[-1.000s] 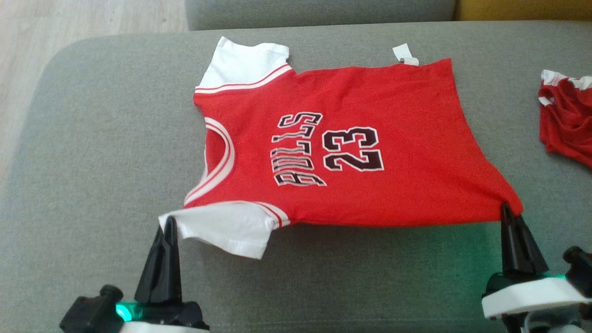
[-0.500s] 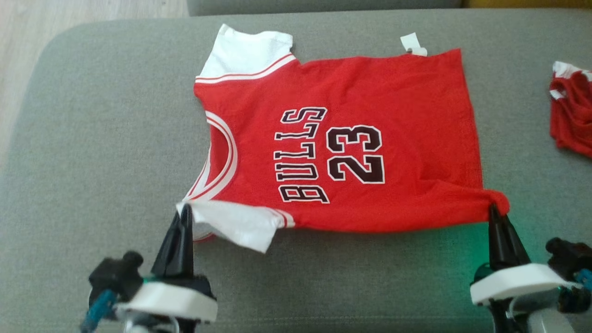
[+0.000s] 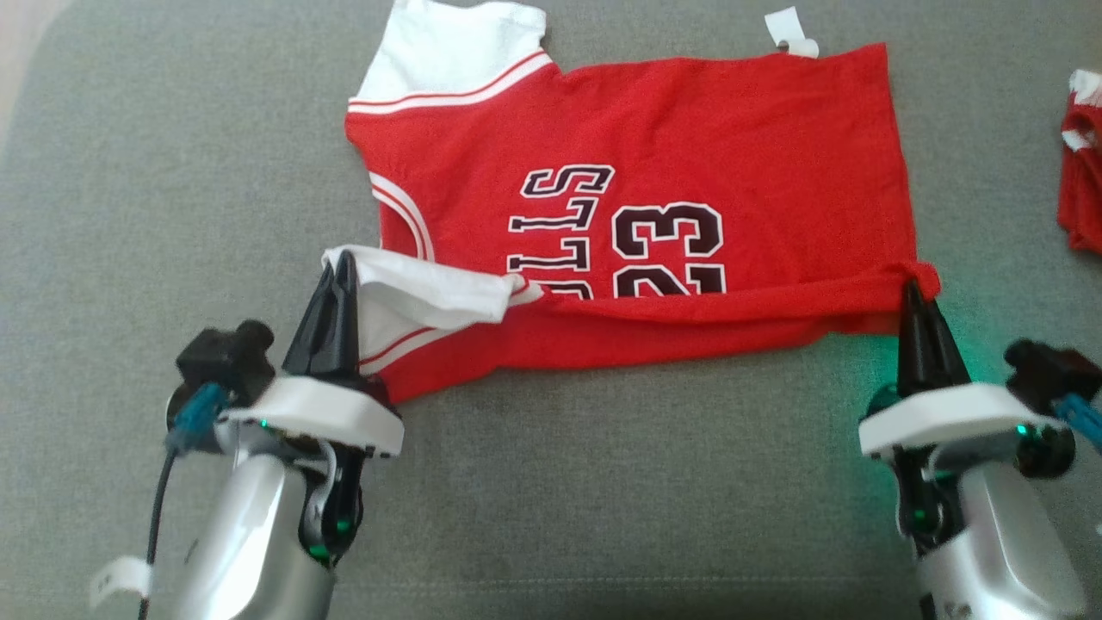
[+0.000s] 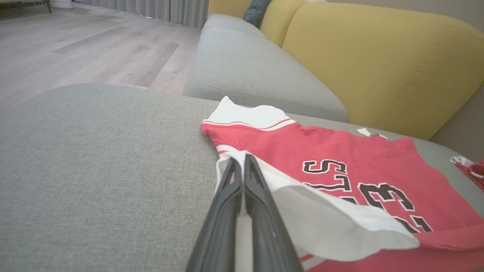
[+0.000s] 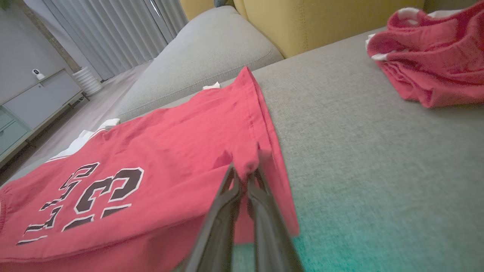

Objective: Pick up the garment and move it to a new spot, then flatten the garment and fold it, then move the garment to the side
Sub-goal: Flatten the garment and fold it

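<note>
The near long edge of the jersey (image 3: pixel 654 129) has come lower and been carried over the shirt's front since a second ago. Both grippers went forward with it, and the fold now hides the bottom of the "23" and the "BU" end of "BULLS", which were all readable before (the head camera tipped too, so the whole picture slid)

The left gripper (image 3: pixel 343 263) has its two dark fingers (image 4: pixel 223 219) pressed together on the edge of the near white sleeve (image 3: pixel 430 293), which drapes off over the neckline trim. In the left wrist view you can see white cloth pinched right between the tips

The right gripper (image 3: pixel 908 288) is pinched tight on the red hem corner, with the cloth bunched at its tips and that corner lifted in over the shirt's body

The jersey lies across the grey sofa seat (image 3: pixel 172 172), collar end to the robot's left and hem to its right. The far half is flat and the far white sleeve (image 3: pixel 448 52) is spread out. A little white tag (image 3: pixel 790 30) pokes out past the far edge near the hem, and the fold line runs between the two grippers

Off to the robot's right, well apart from the jersey, a smaller crumpled red garment (image 3: pixel 1083 189) with white edging sits on the same seat, with the yellow backrest (image 4: pixel 378 56) behind it all
</note>
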`<state>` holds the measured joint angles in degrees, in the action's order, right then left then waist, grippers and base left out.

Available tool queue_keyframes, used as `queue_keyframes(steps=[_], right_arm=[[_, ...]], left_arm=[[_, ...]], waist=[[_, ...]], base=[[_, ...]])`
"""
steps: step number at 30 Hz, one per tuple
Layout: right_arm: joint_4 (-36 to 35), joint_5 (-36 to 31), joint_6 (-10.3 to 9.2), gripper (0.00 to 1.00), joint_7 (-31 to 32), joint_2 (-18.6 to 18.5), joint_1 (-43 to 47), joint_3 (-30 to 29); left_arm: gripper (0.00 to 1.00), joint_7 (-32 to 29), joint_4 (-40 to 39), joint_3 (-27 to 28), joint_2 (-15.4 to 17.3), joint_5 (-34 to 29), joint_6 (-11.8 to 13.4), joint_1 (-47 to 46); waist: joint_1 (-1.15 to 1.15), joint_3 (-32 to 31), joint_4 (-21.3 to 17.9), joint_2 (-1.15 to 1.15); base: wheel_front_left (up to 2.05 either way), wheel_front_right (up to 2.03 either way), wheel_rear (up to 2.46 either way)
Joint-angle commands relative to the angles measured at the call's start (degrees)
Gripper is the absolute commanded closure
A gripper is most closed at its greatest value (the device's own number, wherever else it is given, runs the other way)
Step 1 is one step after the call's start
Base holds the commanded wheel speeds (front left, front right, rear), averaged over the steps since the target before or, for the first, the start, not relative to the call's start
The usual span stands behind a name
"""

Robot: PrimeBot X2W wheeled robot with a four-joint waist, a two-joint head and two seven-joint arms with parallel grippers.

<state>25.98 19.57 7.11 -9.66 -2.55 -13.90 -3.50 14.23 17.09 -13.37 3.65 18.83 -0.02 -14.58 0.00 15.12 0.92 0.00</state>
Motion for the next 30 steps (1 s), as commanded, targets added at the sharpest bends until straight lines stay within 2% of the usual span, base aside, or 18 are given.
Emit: queue_keyframes(steps=[1, 3, 4, 6, 7, 8, 9, 10, 17, 23, 30], right_arm=[[-0.44, -0.36, 0.37, 1.0, -1.06, -0.32, -2.22, 1.67], [1.6, -0.46, 0.37, 1.0, -1.54, -0.32, -3.85, 1.9], [2.54, -0.46, 0.37, 0.86, -1.79, -0.32, -4.58, 2.04], [4.24, -0.41, 0.37, 0.51, -2.37, -0.32, -5.89, 2.29], [5.0, -0.24, 0.37, 0.15, -2.71, -0.32, -6.5, 2.43], [5.69, -0.07, 0.37, 0.0, -3.08, -0.32, -7.04, 2.53], [6.28, 0.12, 0.37, 0.0, -3.44, -0.32, -7.52, 2.57], [6.7, 0.25, 0.37, 0.0, -3.82, -0.32, -7.9, 2.6], [5.66, -1.51, 0.37, 0.0, -5.16, -0.32, -8.25, 0.19], [1.24, -4.71, 0.37, 0.0, -5.27, -0.32, -5.12, -1.94], [-4.3, -7.15, 0.37, 0.0, -3.84, -0.32, -0.9, -2.79]], left_arm=[[1.0, 0.69, -0.48, 2.29, 0.49, -0.54, -0.25, -2.4], [1.0, 0.72, 1.26, 2.63, 0.43, -0.92, -0.39, -3.87], [1.0, 0.73, 1.81, 2.87, 0.39, -1.15, -0.4, -4.42], [1.0, 0.74, 2.46, 3.35, 0.28, -1.66, -0.47, -5.19], [1.0, 0.74, 2.67, 3.55, 0.21, -1.89, -0.54, -5.43], [0.78, 0.75, 2.82, 3.73, 0.13, -2.09, -0.63, -5.6], [0.55, 0.75, 2.9, 3.91, 0.05, -2.33, -0.69, -5.71], [0.01, 0.75, 2.96, 4.05, -0.03, -2.56, -0.76, -5.74], [0.0, 0.76, 0.97, 4.54, -0.52, -2.85, -1.85, -3.94], [0.0, 0.76, -1.92, 4.64, -0.68, -1.95, -2.7, 0.44], [0.0, -1.06, -1.75, 4.59, 0.01, -0.05, -3.43, 5.99]], waist=[[0.0, 0.55, -0.14, 0.0], [0.0, 0.89, -0.15, 0.0], [0.0, 1.04, -0.16, 0.0], [0.0, 1.25, -0.15, 0.0], [0.0, 1.32, -0.11, 0.0], [0.0, 1.35, -0.06, 0.0], [0.0, 1.32, 0.0, 0.0], [0.0, 1.25, 0.06, 0.0], [0.0, -0.05, 0.74, 0.0], [0.0, -1.76, 1.17, 0.0], [0.0, -3.35, 1.34, 0.0]], base=[[0.0, 0.0, 0.0], [0.0, 0.0, 0.0], [0.0, 0.0, 0.0], [0.0, 0.0, 0.0], [0.0, 0.0, 0.0], [0.0, 0.0, 0.0], [0.0, 0.0, 0.0], [0.0, 0.0, 0.0], [0.0, 0.0, 0.0], [0.0, 0.0, 0.0], [0.0, 0.0, 0.0]])
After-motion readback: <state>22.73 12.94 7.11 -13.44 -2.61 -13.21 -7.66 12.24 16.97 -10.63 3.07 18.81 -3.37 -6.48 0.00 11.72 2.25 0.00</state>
